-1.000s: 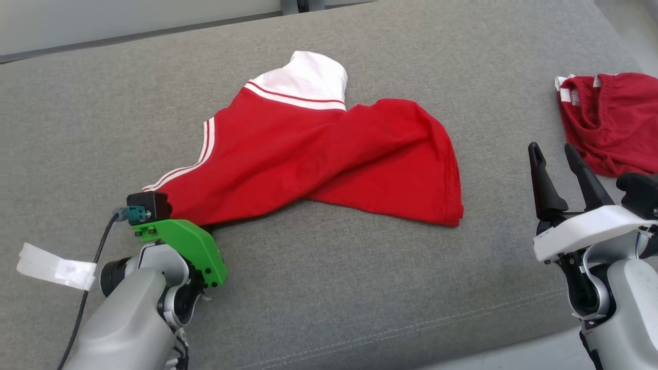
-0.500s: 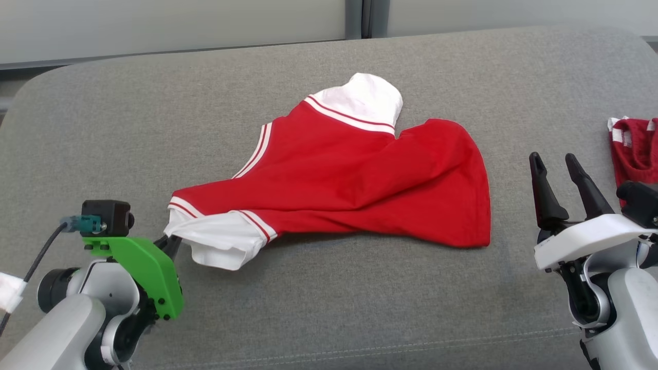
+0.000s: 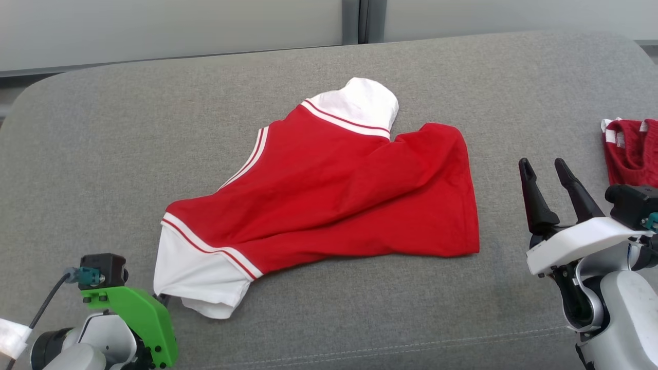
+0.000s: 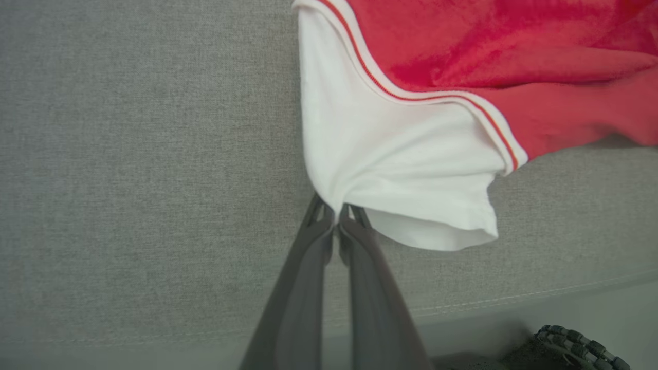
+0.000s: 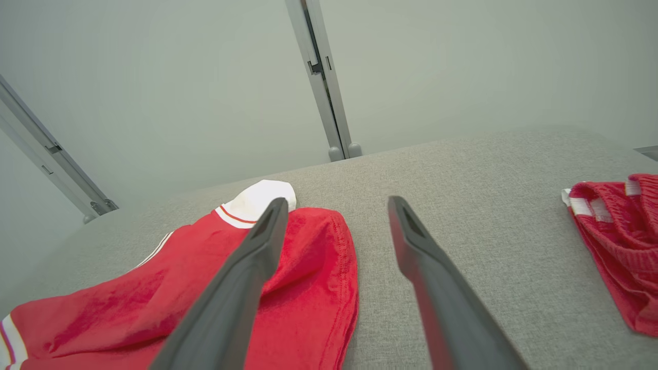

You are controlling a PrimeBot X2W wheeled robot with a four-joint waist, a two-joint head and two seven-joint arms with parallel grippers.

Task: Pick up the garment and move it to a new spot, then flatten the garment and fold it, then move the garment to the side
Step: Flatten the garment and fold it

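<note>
If I tug hard: the garment [image 3: 334,195] may slip from my left claw [image 4: 336,215], clamped on its sleeve [image 4: 390,169] hem.
Right claw [image 3: 542,167]: spread, empty.

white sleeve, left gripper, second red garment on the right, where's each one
white sleeve [image 4: 401,180], left wrist view, middle of the white cloth
left gripper [image 4: 336,217], left wrist view, between its shut fingertips at the sleeve edge
second red garment [image 3: 635,154], head view, its red body

No text, brand, number or sign can be read here. The red garment [image 3: 329,195] shows only plain white and red stripes. The white tag [image 3: 11,343] at the lower left of the frame is too blurred to read.
</note>
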